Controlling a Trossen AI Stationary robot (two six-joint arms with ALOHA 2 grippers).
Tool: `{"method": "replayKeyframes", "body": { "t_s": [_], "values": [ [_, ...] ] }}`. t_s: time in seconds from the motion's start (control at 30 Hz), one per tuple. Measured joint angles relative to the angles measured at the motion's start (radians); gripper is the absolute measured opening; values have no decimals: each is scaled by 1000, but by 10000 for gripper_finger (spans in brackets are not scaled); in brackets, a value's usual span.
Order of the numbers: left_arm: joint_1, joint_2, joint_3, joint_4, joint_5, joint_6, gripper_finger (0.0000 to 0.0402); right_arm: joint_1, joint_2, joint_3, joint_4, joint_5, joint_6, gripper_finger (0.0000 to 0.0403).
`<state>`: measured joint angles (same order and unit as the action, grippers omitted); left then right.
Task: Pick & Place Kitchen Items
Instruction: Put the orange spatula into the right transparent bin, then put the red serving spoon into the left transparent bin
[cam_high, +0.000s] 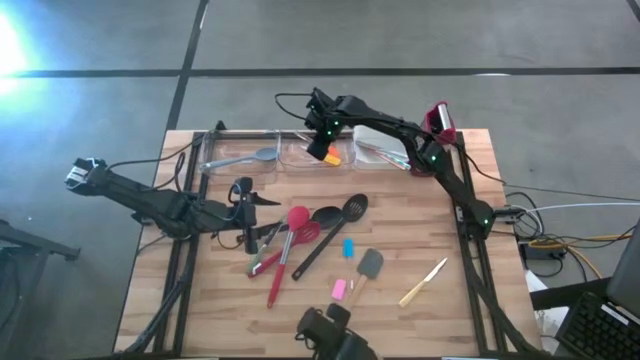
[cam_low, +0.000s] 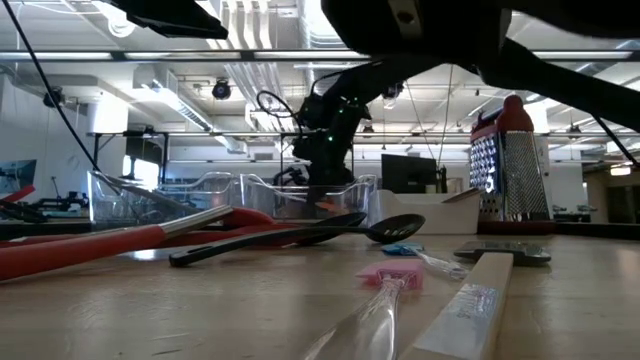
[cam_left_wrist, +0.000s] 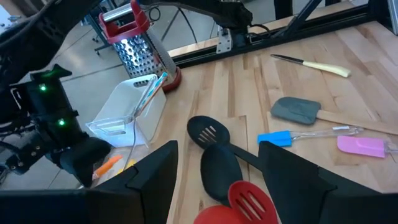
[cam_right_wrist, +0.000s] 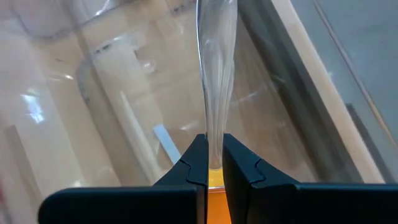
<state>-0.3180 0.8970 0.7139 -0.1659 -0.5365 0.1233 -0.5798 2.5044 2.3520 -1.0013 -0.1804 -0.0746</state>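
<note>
1. The right gripper (cam_high: 322, 148) hangs over the clear tub (cam_high: 306, 155) at 12 o'clock on the table, jaws pinched narrow on the orange scraper (cam_high: 331, 156). The right wrist view shows them clamping its clear, glassy handle (cam_right_wrist: 214, 93) with the tub's transparent walls below.
2. To do this placement well, I judge the scraper should go low inside the tub walls before the jaws part, so the slick handle does not tip out over the rim.
3. The left gripper (cam_high: 245, 212) waits at 9 o'clock beside the utensil pile, jaws wide and holding nothing.
4. Still on the wooden slab: a matte black slotted spoon (cam_high: 352, 208) and ladle (cam_high: 325, 215) at centre, with a red slotted turner (cam_high: 300, 236) touching them.
5. Toward 5 o'clock lie a small blue scraper (cam_high: 348, 248), a flat grey scraper (cam_high: 371, 264), a soft pink scraper (cam_high: 339, 289) and a pale-handled knife (cam_high: 424, 282).
6. The perforated steel grater (cam_left_wrist: 138, 43) stands upright beside a white tub (cam_left_wrist: 127, 107).
</note>
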Motion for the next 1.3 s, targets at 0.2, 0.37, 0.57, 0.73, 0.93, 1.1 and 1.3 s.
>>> {"method": "replayKeyframes", "body": {
  "t_s": [0.2,0.37,0.57,0.73,0.93,1.1,1.3],
  "values": [
    [2,0,0,1,0,0,229,6,19,0,-6,-6,-3,13],
    [2,0,0,1,0,-2,229,6,35,-2,-22,-5,-4,13],
    [2,0,0,1,0,-3,229,6,37,-2,-32,-4,8,13],
    [2,0,0,1,0,-3,229,6,37,-2,-37,-4,22,44],
    [2,0,0,1,0,-3,229,6,37,-2,-37,-4,21,96],
    [2,0,0,2,0,-3,229,6,21,-3,-36,-4,19,127],
    [2,0,0,1,0,-11,229,25,-58,-3,-49,-25,17,146]
  ]
}}
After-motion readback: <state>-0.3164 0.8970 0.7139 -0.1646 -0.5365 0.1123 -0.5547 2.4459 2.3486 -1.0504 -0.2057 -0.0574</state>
